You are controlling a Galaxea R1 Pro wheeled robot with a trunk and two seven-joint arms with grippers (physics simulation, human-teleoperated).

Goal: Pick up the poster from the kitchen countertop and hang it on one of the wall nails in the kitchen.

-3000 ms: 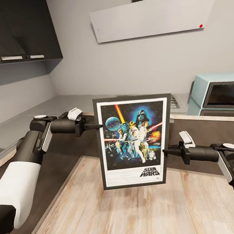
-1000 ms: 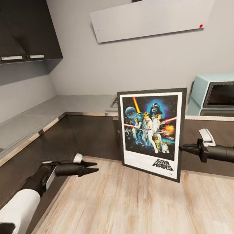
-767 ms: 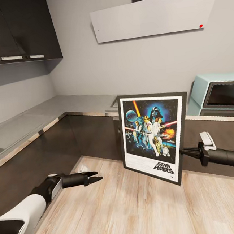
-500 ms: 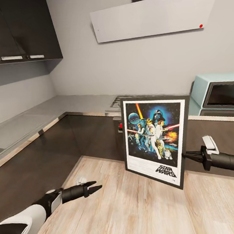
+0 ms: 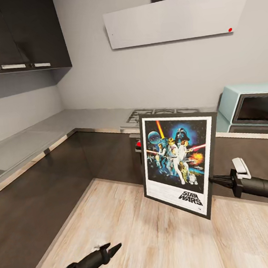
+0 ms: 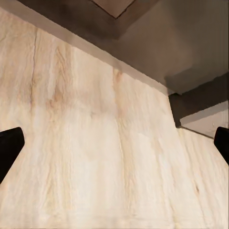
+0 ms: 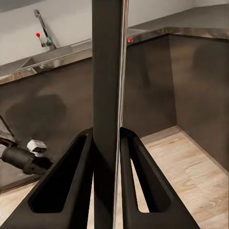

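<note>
Black-framed Star Wars poster [image 5: 179, 165]: lifted off countertop, clamped edgewise in right pincer [image 5: 214, 179]; left pincer [image 5: 110, 249] parted, empty; hanging outstanding.

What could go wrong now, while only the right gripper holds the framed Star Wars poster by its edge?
1. The black-framed Star Wars poster is pinched by the right gripper on one side edge only and hangs tilted, so it may swing or slip out.
2. Its lower corner is well above the pale wooden floor and the frame could fall there.
3. The left gripper is low, open and apart from the frame, so it cannot steady a slip quickly.
</note>
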